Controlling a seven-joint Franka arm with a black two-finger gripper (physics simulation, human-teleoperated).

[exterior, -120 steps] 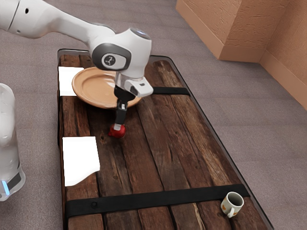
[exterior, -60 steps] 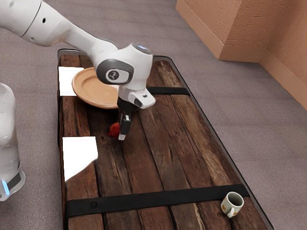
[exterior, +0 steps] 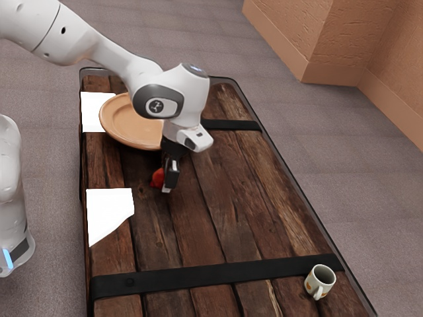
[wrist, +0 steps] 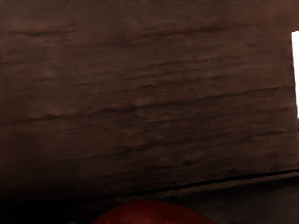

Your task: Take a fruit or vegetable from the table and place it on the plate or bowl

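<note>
Red fruit point(exterior: 157, 177) lying on the bench point(exterior: 218, 198) near the plate point(exterior: 125, 122), clear of its rim. Gripper point(exterior: 168, 186) low beside the red fruit; whether the jaws hold it cannot be told.

White mug point(exterior: 320, 281) near black strap point(exterior: 198, 277); two napkins point(exterior: 109, 210)

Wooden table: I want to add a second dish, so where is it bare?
Bare: the middle planks between the far black strap and the near black strap by the white mug. Crowded around the gripper: round orange plate, red fruit, white paper sheets.
</note>
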